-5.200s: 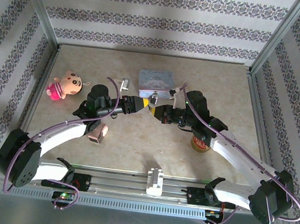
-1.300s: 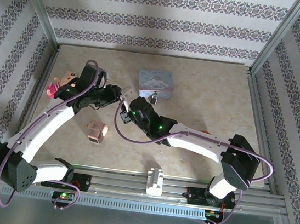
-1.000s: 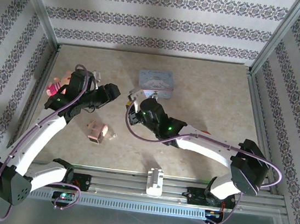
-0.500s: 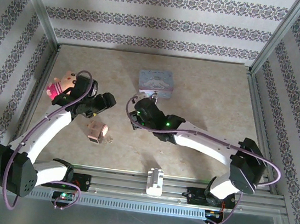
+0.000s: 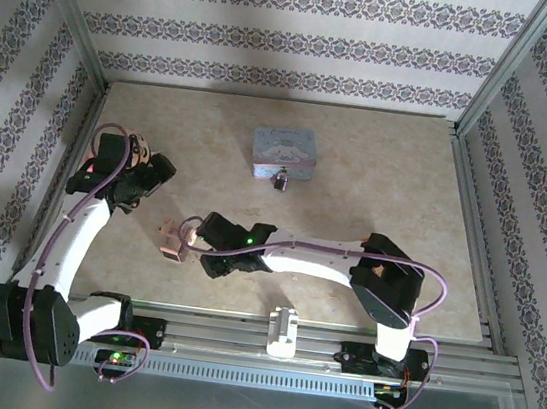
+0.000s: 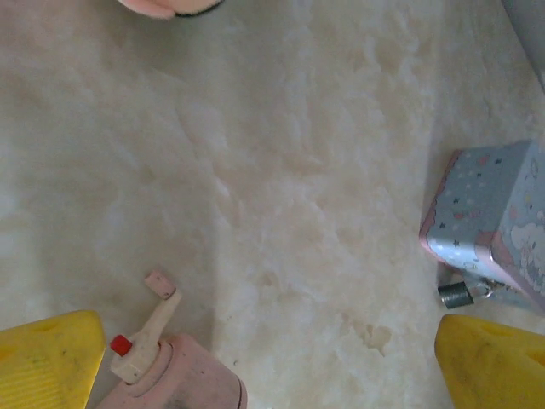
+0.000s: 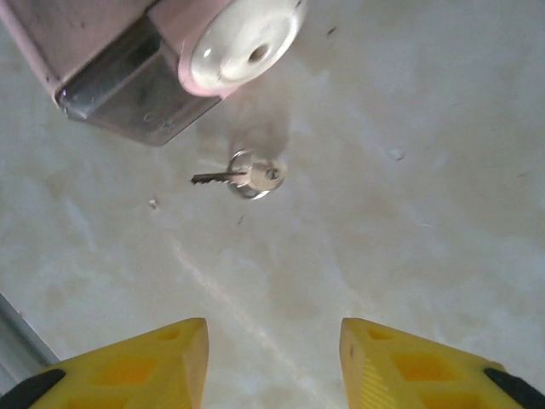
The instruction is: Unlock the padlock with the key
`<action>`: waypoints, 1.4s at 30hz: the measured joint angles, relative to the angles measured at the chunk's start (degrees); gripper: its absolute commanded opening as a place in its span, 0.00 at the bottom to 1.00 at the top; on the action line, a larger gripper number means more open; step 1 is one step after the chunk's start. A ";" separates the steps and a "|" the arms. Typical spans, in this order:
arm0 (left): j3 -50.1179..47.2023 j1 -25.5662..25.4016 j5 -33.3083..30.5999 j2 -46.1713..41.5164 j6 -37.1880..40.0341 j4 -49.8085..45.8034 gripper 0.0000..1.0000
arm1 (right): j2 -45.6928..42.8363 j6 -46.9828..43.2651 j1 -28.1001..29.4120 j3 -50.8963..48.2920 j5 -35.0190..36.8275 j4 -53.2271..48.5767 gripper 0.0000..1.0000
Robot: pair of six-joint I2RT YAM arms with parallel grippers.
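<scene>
The small silver key (image 7: pixel 247 176) lies flat on its ring on the beige table, just below the pink box (image 7: pixel 170 60). My right gripper (image 7: pixel 272 328) hovers a short way from it, open, with nothing between the yellow fingers; from above, the right gripper (image 5: pixel 201 246) sits beside the pink box (image 5: pixel 173 239). The padlock (image 5: pixel 280 179) stands in front of the pale-blue tin (image 5: pixel 283 148), apart from both grippers. It shows as the padlock (image 6: pixel 460 294) at the tin's (image 6: pixel 502 221) foot. My left gripper (image 6: pixel 268 341) is wide open and empty, at the left gripper (image 5: pixel 154 177) far left.
A pink doll (image 5: pixel 138 146) lies partly behind the left arm at the table's left edge. A white block (image 5: pixel 282 329) sits on the front rail. Metal frame posts and patterned walls close in the table on three sides.
The right arm swung from in front of the tin down and left to the pink box, and its jaws opened. The left arm drew back to the left, opening wider.
</scene>
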 measured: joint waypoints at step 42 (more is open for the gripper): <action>-2.38 2.80 4.33 -1.27 -0.17 0.55 0.99 | 17.55 -2.45 -4.44 17.14 5.22 -2.49 0.40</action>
